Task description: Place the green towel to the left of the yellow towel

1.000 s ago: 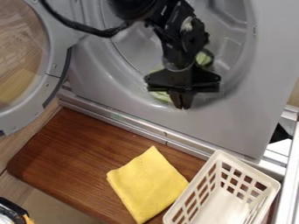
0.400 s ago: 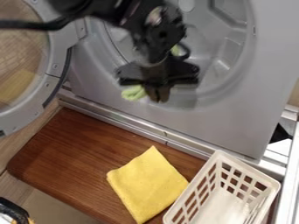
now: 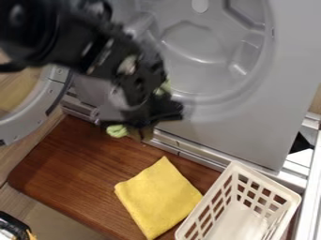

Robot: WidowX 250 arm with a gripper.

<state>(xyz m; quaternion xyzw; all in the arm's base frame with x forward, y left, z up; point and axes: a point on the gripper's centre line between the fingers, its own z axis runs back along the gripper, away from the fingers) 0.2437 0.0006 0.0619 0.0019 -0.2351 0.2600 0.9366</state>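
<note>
The black gripper (image 3: 140, 135) hangs over the back edge of the brown wooden board, up and left of the yellow towel. It is shut on the green towel (image 3: 117, 131), whose light green folds stick out at the left of the fingertips; another bit of green shows behind the gripper at its upper right. Much of the green towel is hidden by the gripper. The yellow towel (image 3: 158, 198) lies flat, folded and turned at an angle, on the board, apart from the gripper.
The wooden board (image 3: 69, 173) has bare wood left of the yellow towel. A white slotted basket (image 3: 249, 217) stands right of that towel. Behind is the grey machine front (image 3: 251, 126) with its round opening; its open door (image 3: 31, 117) stands at the left.
The gripper has moved left and down, out from the machine's opening to above the board's back edge, and the green towel has come along with it. The yellow towel and basket have stayed put.
</note>
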